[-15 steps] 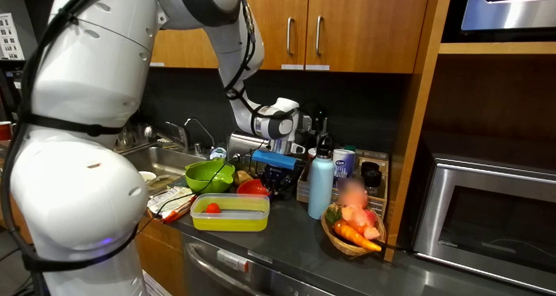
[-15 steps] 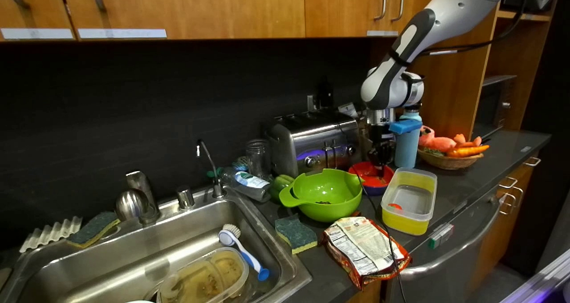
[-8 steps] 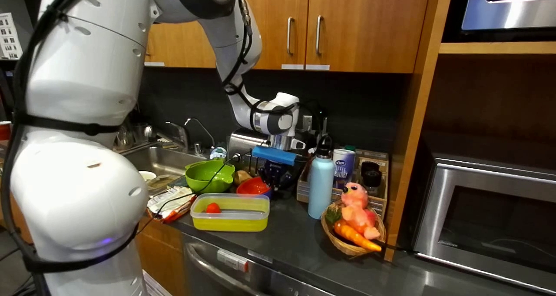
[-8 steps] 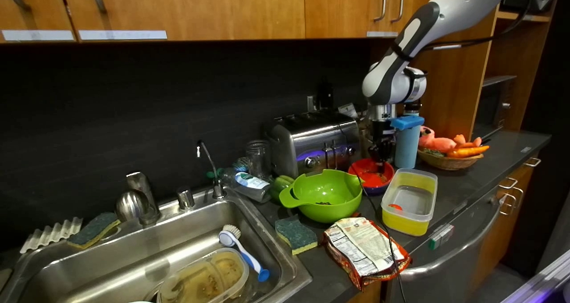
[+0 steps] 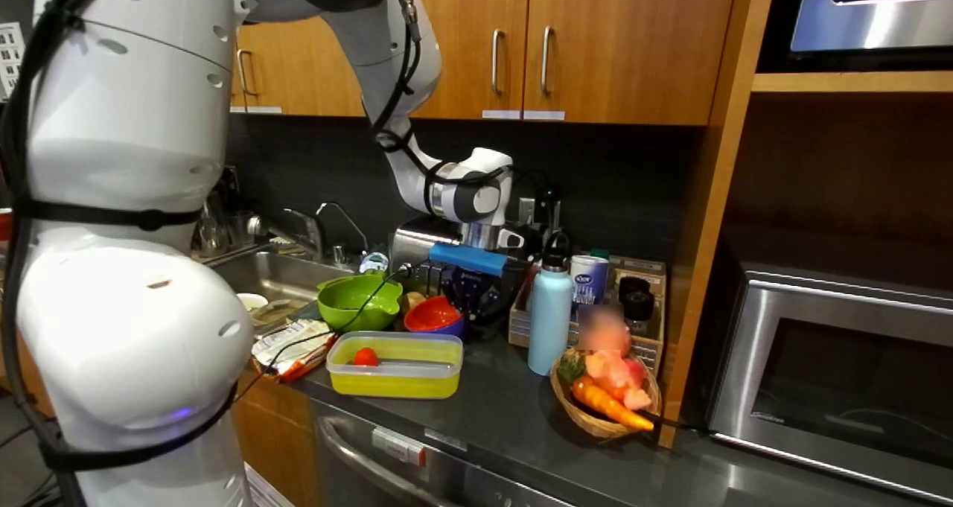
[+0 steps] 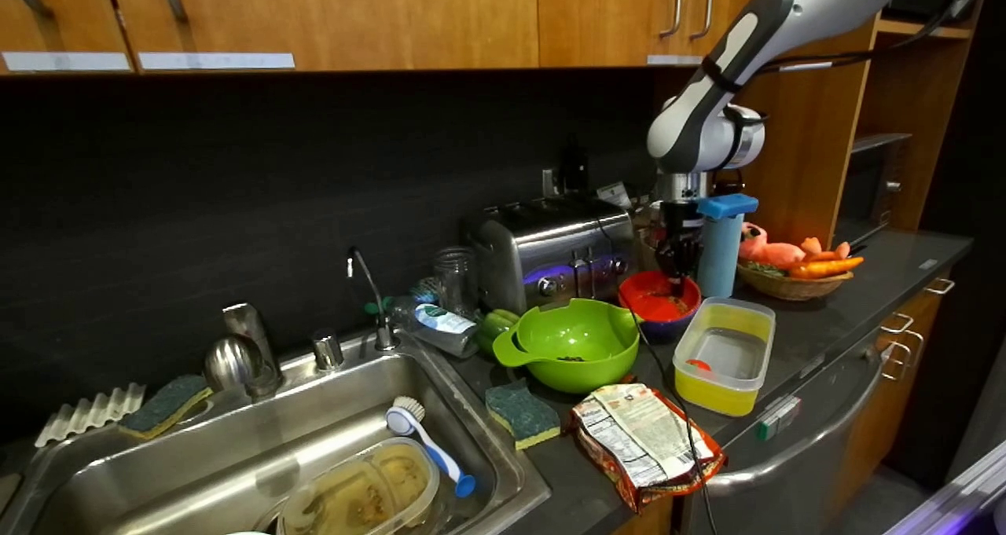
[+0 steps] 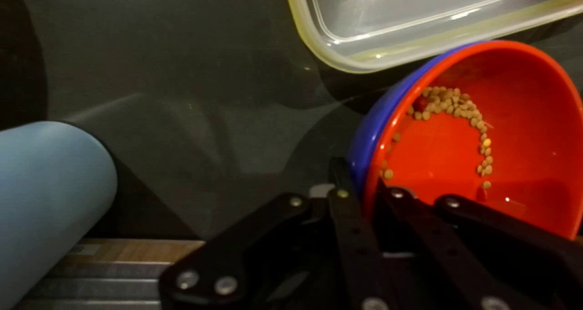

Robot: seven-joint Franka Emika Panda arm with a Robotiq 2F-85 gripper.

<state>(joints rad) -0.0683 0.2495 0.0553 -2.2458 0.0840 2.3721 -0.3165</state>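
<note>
A small bowl, red inside and blue outside, shows in both exterior views (image 5: 445, 328) (image 6: 668, 328) and in the wrist view (image 7: 537, 132). Small tan pieces like lentils (image 7: 448, 101) lie in it. My gripper (image 7: 359, 178) is shut on the bowl's rim, one finger inside and one outside; the fingertips are partly hidden. The gripper also shows dark above the bowl in both exterior views (image 5: 467, 310) (image 6: 677, 272). The bowl is tilted, its gripped side higher. A yellow-walled clear container (image 5: 394, 384) with a small red item (image 5: 365, 356) stands beside the bowl.
A light blue bottle (image 5: 549, 321) stands close to the gripper; it also shows in the wrist view (image 7: 50, 178). A green bowl (image 6: 578, 374), a toaster (image 6: 562, 244), a red food bag (image 6: 648, 441), a sink (image 6: 236, 472) and a basket (image 5: 595, 421) are around. A thin cable (image 6: 660, 370) hangs near the bowls.
The arm has risen a little, and my gripper has raised the gripped side of the bowl. The bowl has tilted and shifted slightly. The other things have hardly moved.
</note>
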